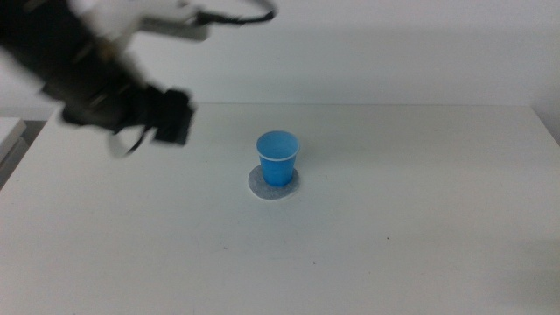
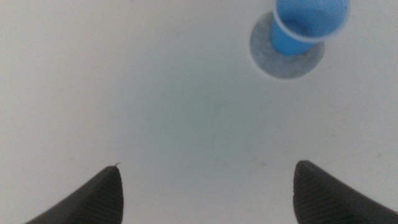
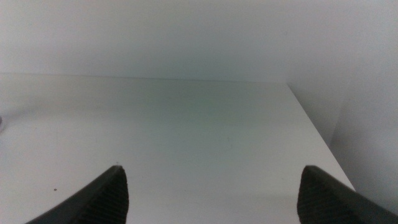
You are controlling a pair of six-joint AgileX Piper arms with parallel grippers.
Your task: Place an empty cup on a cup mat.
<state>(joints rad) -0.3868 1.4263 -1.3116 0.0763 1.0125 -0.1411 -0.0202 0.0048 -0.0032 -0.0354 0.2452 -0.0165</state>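
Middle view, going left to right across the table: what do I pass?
Left gripper, raised over the table's left part, jaws open → the cup mat with the cup standing upright on it → bare table out to the right edge.

Right gripper [image 3: 211,193] apart over table [image 3: 186,124]

A broad, flat white rectangular tabletop [image 1: 420,227] fills most of the middle view under soft, even light. Behind its far edge rises a plain pale grey-white wall [image 1: 394,52]. At the left, a second white surface [image 1: 9,131] sits just beside the tabletop.
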